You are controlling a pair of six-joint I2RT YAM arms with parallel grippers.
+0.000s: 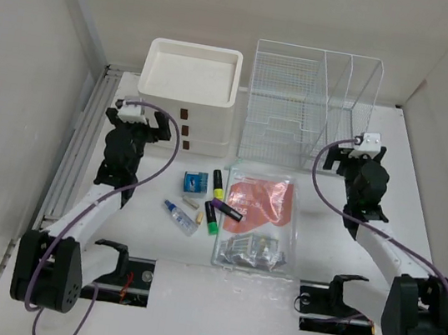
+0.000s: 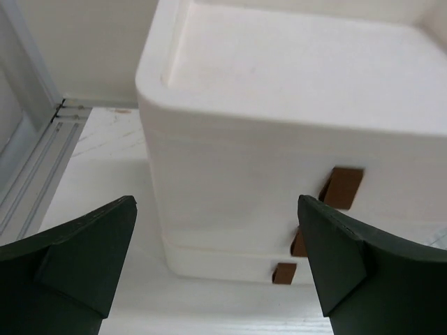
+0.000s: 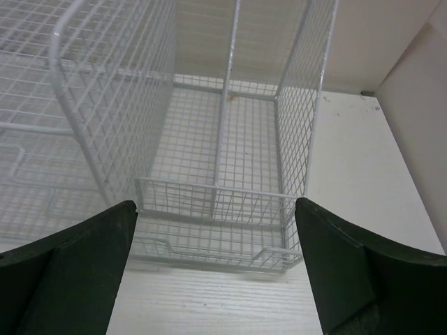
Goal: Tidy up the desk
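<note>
The desk (image 1: 321,249) is matte white, its rail (image 1: 83,142) grey. The drawer box (image 1: 163,121) is cream with brown tabs (image 1: 185,115). The wire rack (image 1: 301,103) is a white grid. The small box (image 1: 196,182) is blue, one highlighter (image 1: 218,185) yellow and black, another (image 1: 211,219) green and black. The clear bag (image 1: 259,215) carries orange-red print.

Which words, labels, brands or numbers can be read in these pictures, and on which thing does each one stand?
None can be read.
Orange sheet: pale marks, too blurred.
Blue box: a pale mark, too small.
Drawer box and wire rack: no text shows.
</note>
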